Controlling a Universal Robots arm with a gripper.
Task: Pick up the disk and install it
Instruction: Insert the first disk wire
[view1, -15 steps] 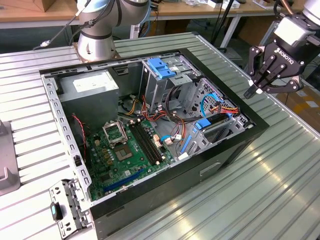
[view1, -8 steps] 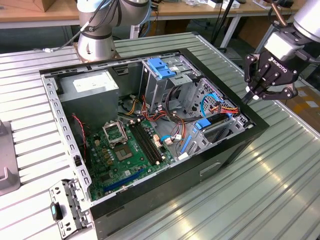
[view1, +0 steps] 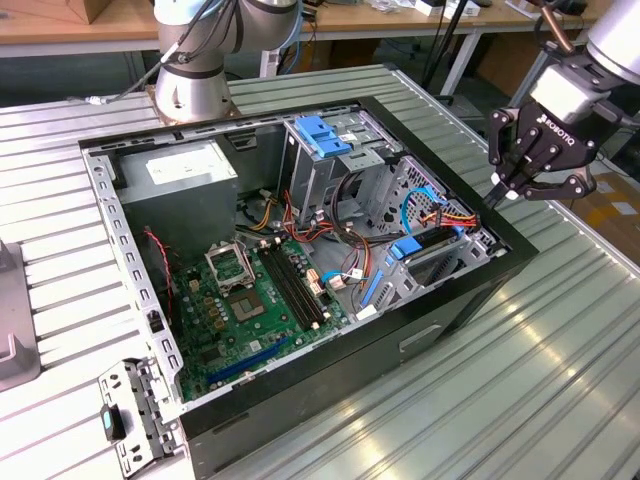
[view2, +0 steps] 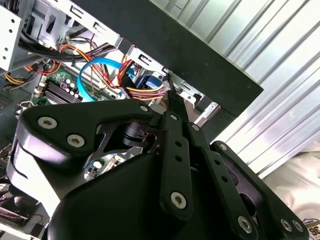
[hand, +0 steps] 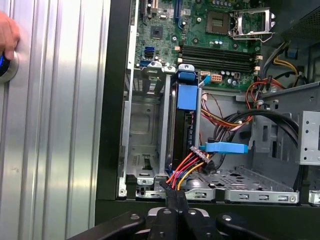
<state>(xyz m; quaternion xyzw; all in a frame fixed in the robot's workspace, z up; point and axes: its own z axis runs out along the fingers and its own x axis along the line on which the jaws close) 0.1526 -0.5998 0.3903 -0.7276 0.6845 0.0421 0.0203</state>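
Ribbed metal table (view1: 560, 360); possibly workshop.

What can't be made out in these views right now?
- The disk, first wrist view: one end hidden under the cables; seating unclear.
- The hand, second wrist view: its own body hides what lies under it.
- A person's fingers, first wrist view: cut off by the edge.

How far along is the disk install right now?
Done: the disk already sits edge-on in the drive bay of the computer case, its blue carrier between the metal rails. In hand: nothing; the end effector is shut and empty, over the case's edge, apart from the disk. Left: whether the disk is pushed fully home cannot be told.
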